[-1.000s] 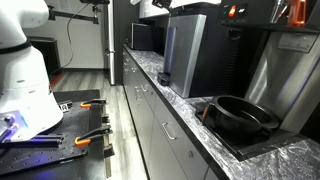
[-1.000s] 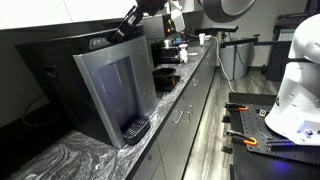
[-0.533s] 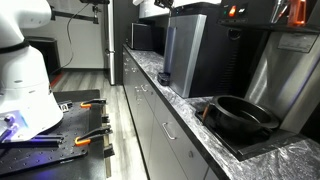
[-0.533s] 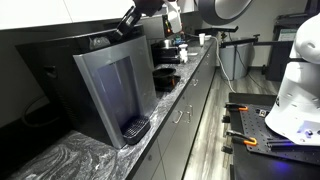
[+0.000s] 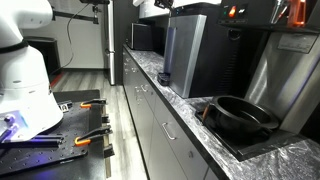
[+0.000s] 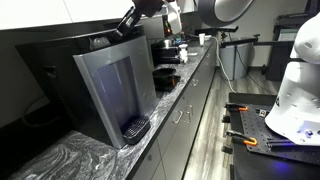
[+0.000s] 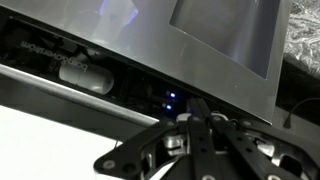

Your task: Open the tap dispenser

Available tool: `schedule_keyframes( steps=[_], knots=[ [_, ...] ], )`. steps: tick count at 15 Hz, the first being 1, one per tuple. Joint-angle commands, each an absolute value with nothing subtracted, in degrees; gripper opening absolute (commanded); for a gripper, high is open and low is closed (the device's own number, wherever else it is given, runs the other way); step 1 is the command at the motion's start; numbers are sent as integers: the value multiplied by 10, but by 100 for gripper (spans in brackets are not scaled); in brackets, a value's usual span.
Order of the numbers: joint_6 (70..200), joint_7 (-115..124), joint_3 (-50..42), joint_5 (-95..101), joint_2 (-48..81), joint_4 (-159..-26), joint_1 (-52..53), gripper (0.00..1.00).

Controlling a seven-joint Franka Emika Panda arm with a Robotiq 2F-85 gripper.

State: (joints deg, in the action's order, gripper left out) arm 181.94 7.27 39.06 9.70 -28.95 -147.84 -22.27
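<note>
The tap dispenser (image 5: 186,55) is a tall box with a silver-grey front panel and black sides, standing on the marbled counter; it also shows in an exterior view (image 6: 115,88). My gripper (image 6: 129,21) is at the dispenser's top front edge, and it also shows at the top in an exterior view (image 5: 158,8). In the wrist view the gripper (image 7: 196,108) has its black fingers pressed together, pointing at the dark gap under the silver panel (image 7: 215,40), where small blue lights glow. Nothing shows between the fingers.
A round black pan (image 5: 241,116) sits on the counter near the camera. A smaller dark box appliance (image 5: 141,38) stands beyond the dispenser. More machines (image 6: 166,52) line the counter. A white robot base (image 5: 25,85) and a tool table (image 5: 60,130) stand across the aisle.
The arm's upper links are still above the dispenser. The gripper stays at the top front edge, and the dispenser looks the same.
</note>
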Motion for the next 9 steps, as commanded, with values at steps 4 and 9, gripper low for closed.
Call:
schedule_keyframes(
  steps=[4, 9],
  knots=[
    [1841, 79, 413, 98, -274, -1461, -254, 0],
    [1831, 72, 398, 95, -271, -1461, -226, 0]
  ],
)
